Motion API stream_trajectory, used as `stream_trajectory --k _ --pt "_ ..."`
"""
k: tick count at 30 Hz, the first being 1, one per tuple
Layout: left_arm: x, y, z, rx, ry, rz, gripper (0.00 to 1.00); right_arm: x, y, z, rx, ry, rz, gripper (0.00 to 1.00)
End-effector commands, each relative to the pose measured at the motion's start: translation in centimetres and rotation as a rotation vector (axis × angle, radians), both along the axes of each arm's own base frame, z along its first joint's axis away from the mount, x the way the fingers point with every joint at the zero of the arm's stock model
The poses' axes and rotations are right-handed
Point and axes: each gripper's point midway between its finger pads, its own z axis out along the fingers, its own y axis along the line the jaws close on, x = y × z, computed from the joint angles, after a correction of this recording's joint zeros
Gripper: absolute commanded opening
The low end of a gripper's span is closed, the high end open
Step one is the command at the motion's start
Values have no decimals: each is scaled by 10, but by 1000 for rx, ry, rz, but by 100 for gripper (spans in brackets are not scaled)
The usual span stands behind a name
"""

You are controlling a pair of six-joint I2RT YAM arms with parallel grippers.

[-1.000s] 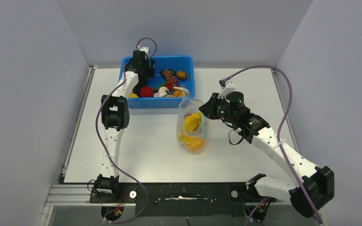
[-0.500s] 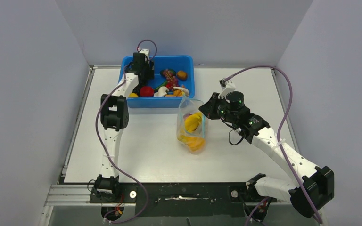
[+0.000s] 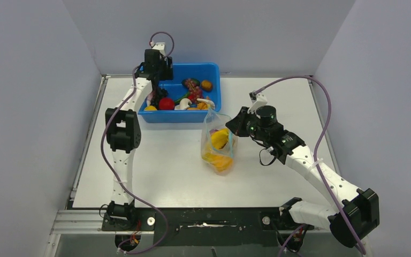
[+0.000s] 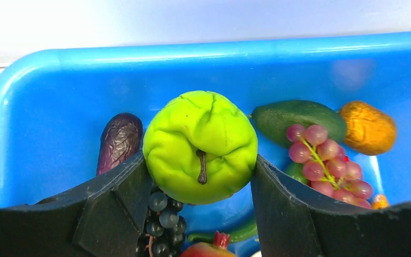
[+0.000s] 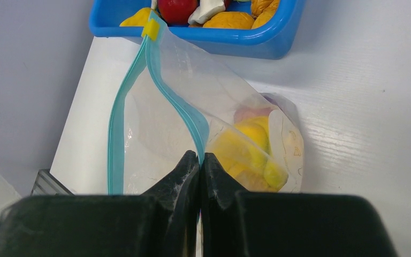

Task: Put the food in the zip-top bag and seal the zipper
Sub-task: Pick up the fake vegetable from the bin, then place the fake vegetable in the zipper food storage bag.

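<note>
My left gripper (image 3: 155,74) hangs over the far left part of the blue tub (image 3: 214,68). In the left wrist view it (image 4: 200,167) is shut on a green apple (image 4: 200,145), held between both fingers above the tub's floor. The clear zip-top bag (image 3: 218,140) stands near the table's middle with yellow and orange food (image 3: 218,140) inside. My right gripper (image 3: 236,124) is at the bag's right edge. In the right wrist view it (image 5: 199,157) is shut on the teal zipper (image 5: 179,107), and the bag's mouth (image 5: 139,123) gapes open.
The tub (image 4: 192,51) also holds reddish grapes (image 4: 326,160), dark grapes (image 4: 163,214), a purple eggplant (image 4: 119,140), a green fruit (image 4: 294,115) and an orange piece (image 4: 368,127). Grey walls stand on three sides.
My left arm has risen over the tub. The right arm and the bag have barely moved.
</note>
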Motion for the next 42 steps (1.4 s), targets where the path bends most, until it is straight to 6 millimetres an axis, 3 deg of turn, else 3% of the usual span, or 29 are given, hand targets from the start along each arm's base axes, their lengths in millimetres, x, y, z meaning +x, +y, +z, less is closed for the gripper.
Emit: stream_trajectory --k 1,8,12,18,21,29,35,38,42 --pt "-8 -8 96 -95 -169 -13 48 5 2 26 60 -72 -11 0" --pt "-51 -17 140 -210 -171 -48 48 5 8 29 105 -59 -6 0" --pt "-82 -25 148 -284 -140 -88 47 5 15 31 143 -41 7 0" --pt "-145 -49 164 -465 -90 -193 42 5 20 31 173 -19 10 0" --pt "-188 -70 171 -586 -68 -297 38 5 19 34 172 -23 11 0" --pt "-279 -88 181 -671 -52 -407 37 8 17 38 170 -22 -6 0" --pt "-345 -126 164 -711 37 -529 37 11 15 43 172 -26 -17 0" --pt "-367 -142 164 -722 49 -572 37 13 16 46 161 -28 -15 0" --pt "-379 -151 167 -739 44 -588 37 14 16 47 161 -28 -16 0"
